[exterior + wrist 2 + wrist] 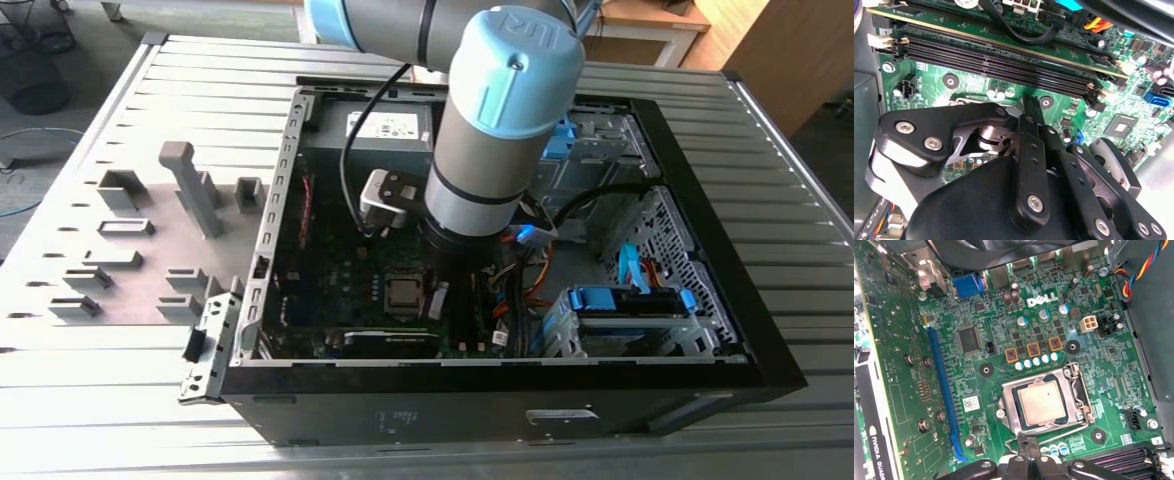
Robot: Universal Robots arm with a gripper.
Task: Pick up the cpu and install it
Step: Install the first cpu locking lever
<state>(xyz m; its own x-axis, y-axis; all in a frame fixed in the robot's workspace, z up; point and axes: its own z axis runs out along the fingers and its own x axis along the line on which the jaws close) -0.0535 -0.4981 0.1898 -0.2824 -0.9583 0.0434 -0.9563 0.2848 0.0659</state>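
Fingers [1026, 107] closed, empty (just beside seated cpu [1041, 402]).

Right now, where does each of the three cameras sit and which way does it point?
Exterior view: off the arm, above, looking down into the open computer case; the arm fills the middle.
First wrist view: near the wrist, facing the motherboard with the cpu seated in its socket frame; the tool shows.
Second wrist view: near the wrist, facing the memory slots behind the tool.
Both wrist views share the tool and slots.
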